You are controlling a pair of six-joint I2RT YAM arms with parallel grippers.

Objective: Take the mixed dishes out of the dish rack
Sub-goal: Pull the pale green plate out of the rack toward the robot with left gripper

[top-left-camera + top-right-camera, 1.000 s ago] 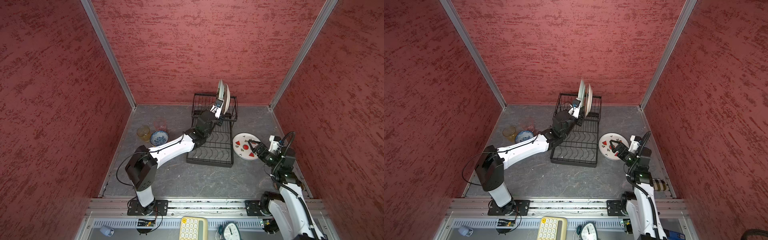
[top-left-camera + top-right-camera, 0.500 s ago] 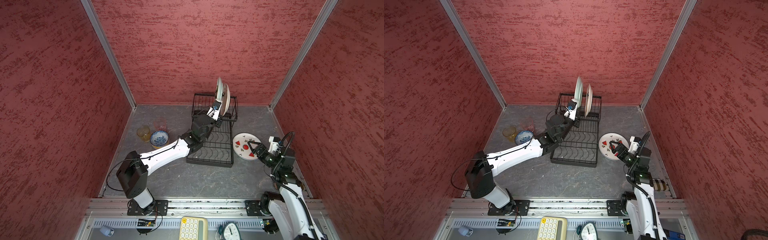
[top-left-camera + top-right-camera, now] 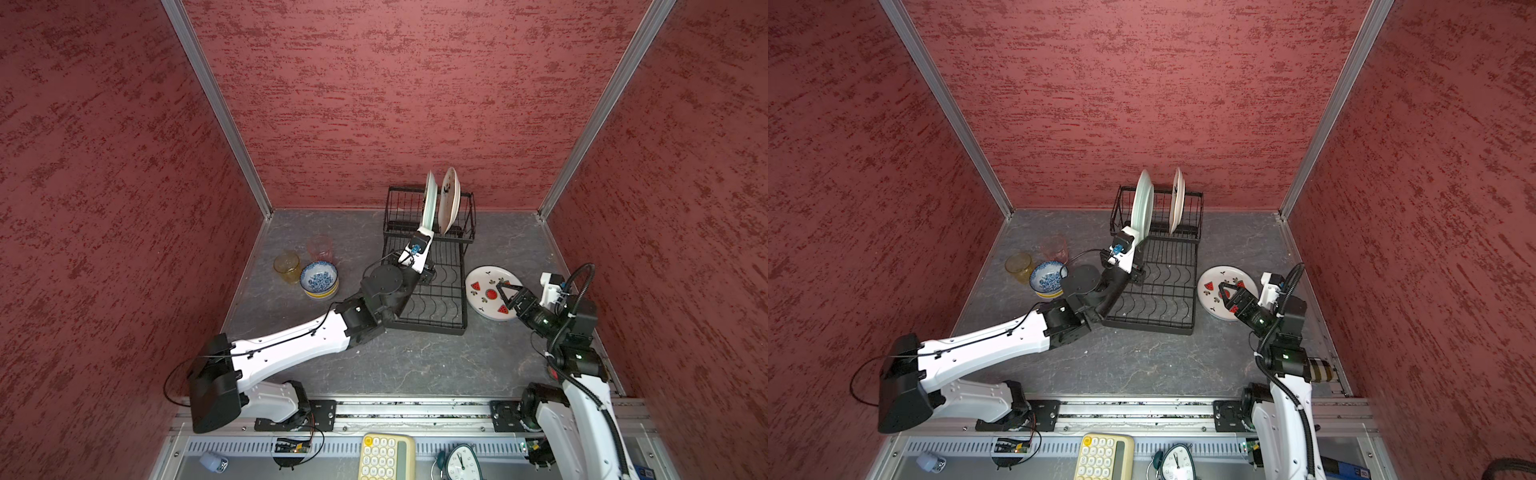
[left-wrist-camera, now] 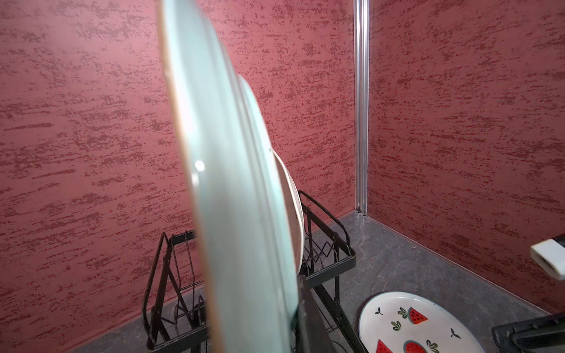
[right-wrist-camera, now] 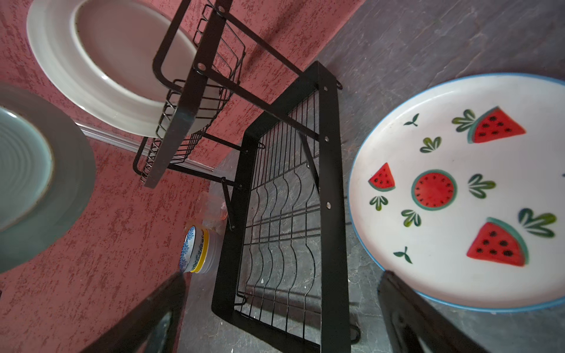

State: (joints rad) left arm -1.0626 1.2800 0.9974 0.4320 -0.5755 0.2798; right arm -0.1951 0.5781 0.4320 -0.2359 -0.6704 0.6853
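My left gripper [image 3: 427,233] [image 3: 1134,235] is shut on the lower rim of the pale green plate [image 3: 430,203] [image 3: 1142,203] [image 4: 232,198] and holds it upright, on edge, over the black wire dish rack [image 3: 430,305] [image 3: 1158,307] [image 5: 331,189]. One black finger [image 4: 310,314] presses its face. The cream plate [image 3: 450,199] [image 3: 1177,198] [image 5: 116,61] stands in the tall basket. The watermelon plate [image 3: 482,291] [image 3: 1210,291] [image 5: 458,183] lies flat right of the rack. My right gripper [image 3: 505,289] [image 5: 281,301] hovers open at its near edge, holding nothing.
Left of the rack stand a blue-white bowl [image 3: 319,277] stacked on a yellow one, an amber tumbler [image 3: 286,265] and a pink tumbler [image 3: 321,248]. Red walls close in on three sides. A calculator [image 3: 386,455] and a clock [image 3: 462,459] lie beyond the front rail.
The left arm has drawn back and carried the green plate leftward, away from the cream plate, so a gap has opened between them. The right arm has not moved.
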